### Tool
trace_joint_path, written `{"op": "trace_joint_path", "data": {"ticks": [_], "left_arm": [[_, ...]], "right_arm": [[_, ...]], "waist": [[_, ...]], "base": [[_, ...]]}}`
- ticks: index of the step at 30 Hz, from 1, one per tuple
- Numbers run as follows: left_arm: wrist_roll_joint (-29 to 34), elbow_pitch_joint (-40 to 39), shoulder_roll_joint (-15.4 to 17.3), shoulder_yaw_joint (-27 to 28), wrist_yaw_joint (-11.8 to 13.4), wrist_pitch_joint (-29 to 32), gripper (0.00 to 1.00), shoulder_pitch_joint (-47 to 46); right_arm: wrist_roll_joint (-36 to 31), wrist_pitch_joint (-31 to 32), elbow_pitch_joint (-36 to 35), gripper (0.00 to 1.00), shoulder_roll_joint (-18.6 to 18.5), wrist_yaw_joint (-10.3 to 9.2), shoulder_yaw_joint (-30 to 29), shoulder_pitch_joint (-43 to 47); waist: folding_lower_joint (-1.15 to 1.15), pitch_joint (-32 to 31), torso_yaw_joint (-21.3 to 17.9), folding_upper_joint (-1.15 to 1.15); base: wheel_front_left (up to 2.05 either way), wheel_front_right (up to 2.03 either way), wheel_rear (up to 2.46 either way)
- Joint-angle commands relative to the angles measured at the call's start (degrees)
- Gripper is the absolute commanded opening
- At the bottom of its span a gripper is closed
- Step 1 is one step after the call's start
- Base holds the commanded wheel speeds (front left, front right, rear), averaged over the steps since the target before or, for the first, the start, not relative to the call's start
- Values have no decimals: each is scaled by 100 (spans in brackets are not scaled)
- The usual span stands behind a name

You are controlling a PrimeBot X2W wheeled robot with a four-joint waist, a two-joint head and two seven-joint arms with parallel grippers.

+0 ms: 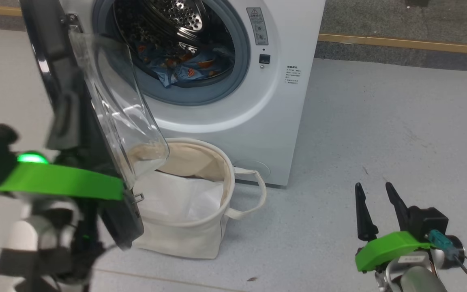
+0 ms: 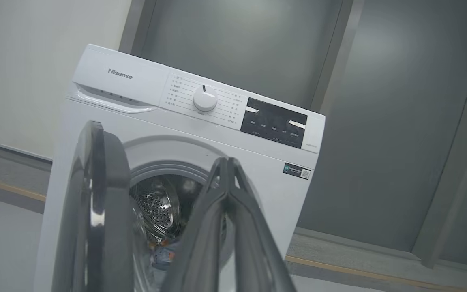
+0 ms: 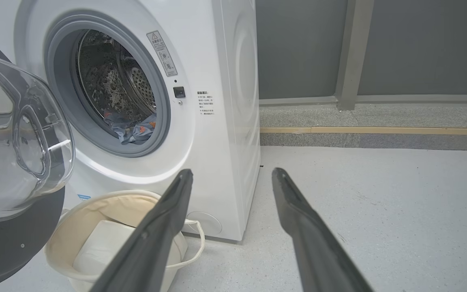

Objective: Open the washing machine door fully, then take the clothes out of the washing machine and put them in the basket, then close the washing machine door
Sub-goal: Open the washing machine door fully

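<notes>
Black glossy rim, far left of the head view: the washing machine door stands swung out, nearly edge-on to you. Its clear glass bowl hangs over the left part of the basket mouth. Your left arm's green band sits low beside the door, blurred.

- Left gripper: read it from the left wrist view. Both fingers are pressed together with nothing between them, and the door's rim is just beside them on the left.
- Centre: the washing machine has its drum exposed. The clothes lie in the bottom of the drum, blue with orange motifs. The basket stands on the floor just in front of the machine, below the opening, with a white sheet in it and no garment.
- Right gripper: low over the floor, well apart from the machine, fingers spread and empty.

Judgement: you are on step one, opening the door. It looks wide, but I cannot tell whether it is at its hinge stop. The next move calls for pushing the door further left so the bowl clears the basket mouth. After that, reach into the drum for the clothes.

View notes:
- The left wrist view adds the control panel and dial, which lie above the head view's frame.
- The right wrist view adds the machine's side wall and a plainer look into the basket.
</notes>
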Motion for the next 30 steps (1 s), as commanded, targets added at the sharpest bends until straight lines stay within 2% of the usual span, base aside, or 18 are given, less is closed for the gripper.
{"op": "trace_joint_path", "data": {"ticks": [1, 6, 11, 20, 30], "left_arm": [[11, -530, -45, -88, 133, 291, 0, -61], [174, -719, -282, -634, 301, 583, 0, 305], [392, -14, -427, -916, 405, 267, 0, 609], [395, 1609, -537, -782, 423, -674, 0, 565], [280, 2687, -480, -597, 289, -1221, 0, 223]], "right_arm": [[49, -70, -155, 100, -11, 5, 141, -121], [59, -70, -169, 100, -24, 5, 152, -142], [63, -70, -169, 100, -19, 5, 205, -184], [101, -70, -173, 100, 6, 5, 294, -273], [162, -70, -230, 100, 74, 5, 313, -292]], "waist": [[0, 15, -14, 0], [0, 66, 2, 0], [0, 112, 38, 0], [0, 183, 139, 0], [0, 239, 547, 0]], "base": [[0, 0, 0], [0, 0, 0], [0, 0, 0], [0, 0, 0], [0, 0, 0]]}}
